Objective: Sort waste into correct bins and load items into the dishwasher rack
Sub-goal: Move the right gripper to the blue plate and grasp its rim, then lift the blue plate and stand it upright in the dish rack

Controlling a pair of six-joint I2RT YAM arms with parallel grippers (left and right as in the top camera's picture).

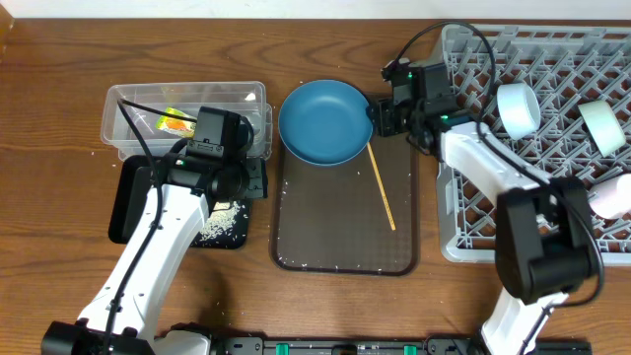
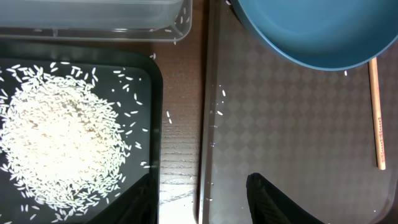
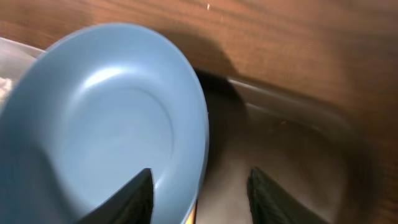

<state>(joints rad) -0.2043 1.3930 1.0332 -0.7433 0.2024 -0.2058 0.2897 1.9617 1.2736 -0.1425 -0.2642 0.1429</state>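
Observation:
The dark-blue plate rests on the far end of the brown serving tray. My right gripper is open and straddles the plate's right rim, with one finger over the plate and one over the tray. The wooden stick lies on the tray. My left gripper is open and empty, over the gap between the black tray and the serving tray. Rice is piled in the black tray. The snack wrapper lies in the clear tub. I cannot make out the tissue.
The grey rack at the right holds the white bowl, the mint bowl and the small cup. Loose rice grains dot the serving tray and the wood between the trays.

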